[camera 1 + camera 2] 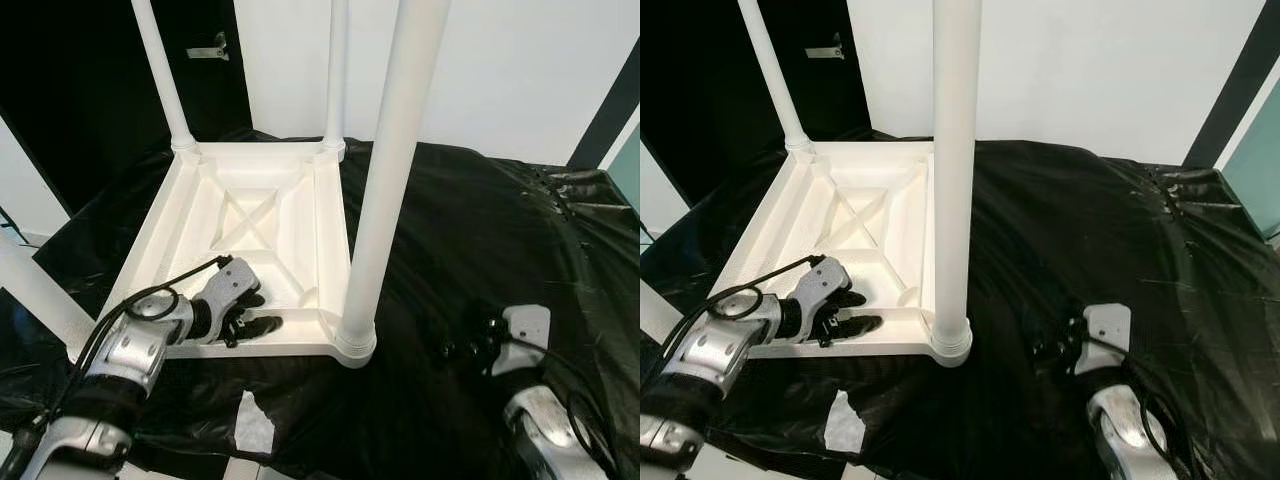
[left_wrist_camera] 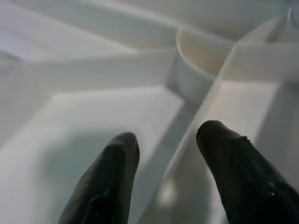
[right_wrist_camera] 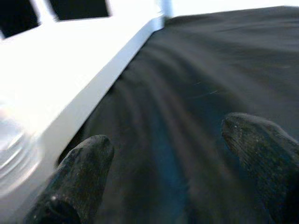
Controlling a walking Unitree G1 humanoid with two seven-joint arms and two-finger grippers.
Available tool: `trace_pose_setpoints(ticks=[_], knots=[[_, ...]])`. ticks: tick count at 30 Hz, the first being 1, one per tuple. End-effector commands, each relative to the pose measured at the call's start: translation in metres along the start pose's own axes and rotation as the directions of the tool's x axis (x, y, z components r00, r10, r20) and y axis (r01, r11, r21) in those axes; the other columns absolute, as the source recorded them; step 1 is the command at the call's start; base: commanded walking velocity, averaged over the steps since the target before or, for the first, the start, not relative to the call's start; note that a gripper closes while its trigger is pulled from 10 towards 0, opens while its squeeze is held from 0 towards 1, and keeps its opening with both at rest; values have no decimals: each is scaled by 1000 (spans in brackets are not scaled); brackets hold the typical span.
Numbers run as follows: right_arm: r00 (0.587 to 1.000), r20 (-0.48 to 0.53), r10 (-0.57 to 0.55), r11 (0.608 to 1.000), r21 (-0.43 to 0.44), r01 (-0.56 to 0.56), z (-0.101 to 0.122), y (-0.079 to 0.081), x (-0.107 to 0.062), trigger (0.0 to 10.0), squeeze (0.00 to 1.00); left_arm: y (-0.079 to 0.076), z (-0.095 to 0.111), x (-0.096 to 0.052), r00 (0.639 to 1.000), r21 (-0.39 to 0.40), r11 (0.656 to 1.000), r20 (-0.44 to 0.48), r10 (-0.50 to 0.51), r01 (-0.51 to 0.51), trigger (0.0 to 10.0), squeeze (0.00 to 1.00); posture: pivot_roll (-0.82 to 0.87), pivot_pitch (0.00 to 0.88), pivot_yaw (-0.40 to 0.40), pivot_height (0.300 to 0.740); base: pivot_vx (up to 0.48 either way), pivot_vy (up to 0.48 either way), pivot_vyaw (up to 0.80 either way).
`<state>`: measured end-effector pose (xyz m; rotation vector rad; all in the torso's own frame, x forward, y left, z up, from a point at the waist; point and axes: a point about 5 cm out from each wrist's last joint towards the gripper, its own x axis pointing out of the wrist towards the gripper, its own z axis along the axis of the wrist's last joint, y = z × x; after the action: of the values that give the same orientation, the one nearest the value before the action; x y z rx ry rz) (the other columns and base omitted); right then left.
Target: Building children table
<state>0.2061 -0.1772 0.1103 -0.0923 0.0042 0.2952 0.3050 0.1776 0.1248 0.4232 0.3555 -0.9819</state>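
A small white table (image 1: 250, 230) lay upside down on a black sheet (image 1: 470, 240), with its ribbed underside facing up. Long white legs stood up from its corners: one thick leg (image 1: 385, 190) at the near right corner, one leg (image 1: 160, 75) at the far left corner, and one more leg (image 1: 337, 75) at the far right corner. Another white leg (image 1: 35, 290) showed at the left edge of the picture, near the table's near left corner. The left gripper (image 1: 250, 312) was down inside the table, by the near edge, close to the wall of the frame. Its two black fingers (image 2: 110, 182) were a little apart, one on each side of a thin white rib (image 2: 187, 154), but I could not tell if they were squeezing it. A round white socket (image 2: 201, 65) sat just past the fingers. The right gripper (image 1: 1060, 345) rested low over the black sheet, to the right of the thick leg and apart from it. Its fingers (image 3: 79, 172) were spread wide open and held nothing. The white side of the table (image 3: 93, 79) was just beside that gripper. A white scrap (image 1: 253, 425) lay on the black sheet in front of the table, near the robot. A white wall (image 1: 520, 70) stood behind the black sheet.
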Motion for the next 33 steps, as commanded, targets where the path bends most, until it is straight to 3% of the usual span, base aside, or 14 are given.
trace_pose_setpoints(ticks=[1, 2, 7, 10, 16, 18, 22, 33], knots=[[996, 6, 88, 996, -14, -88, 3, 5, -6, 10000, 0, 11, 9, -11, 969, -30, 972, 83, 233, -231, 10000, 0, -20, 0, -20, 740, 0, 0, 0], [991, -4, 136, 991, -13, -136, 4, 6, -10, 10000, 0, 8, 12, -16, 966, -18, 973, 122, 229, -229, 10000, 0, -19, 0, -20, 740, 0, 0, 0], [974, -30, 225, 974, -10, -225, 4, 8, -14, 10000, 0, 6, 11, -25, 955, -2, 964, 141, 262, -265, 10000, 0, -21, 0, -18, 740, 0, 0, 0], [943, -45, 331, 943, -14, -332, 8, 12, -15, 10000, 0, 9, 19, -36, 917, -94, 940, 209, 339, -327, 10000, 0, -24, 0, -16, 740, 0, 0, 0], [895, -30, 445, 895, 0, -445, 18, 18, -4, 10000, 0, 7, 24, -42, 884, -170, 906, 209, 418, -388, 10000, 0, -18, 0, -18, 740, 0, 0, 0], [869, -20, 495, 869, 7, -495, 24, 20, 2, 10000, 0, 0, 27, -42, 890, -120, 918, 224, 396, -378, 10000, 0, -13, 0, -23, 740, 0, 0, 0], [847, -13, 532, 846, -10, -532, 26, 22, 14, 10000, 0, -15, 27, -43, 915, -114, 946, 240, 323, -304, 10000, 0, 1, 0, -29, 740, 0, 0, 0], [782, -8, 623, 780, -60, -622, 29, 28, 46, 10000, 0, -19, 24, -48, 924, -133, 948, 224, 311, -287, 10000, 0, 35, 0, -36, 740, 0, 0, 0]])
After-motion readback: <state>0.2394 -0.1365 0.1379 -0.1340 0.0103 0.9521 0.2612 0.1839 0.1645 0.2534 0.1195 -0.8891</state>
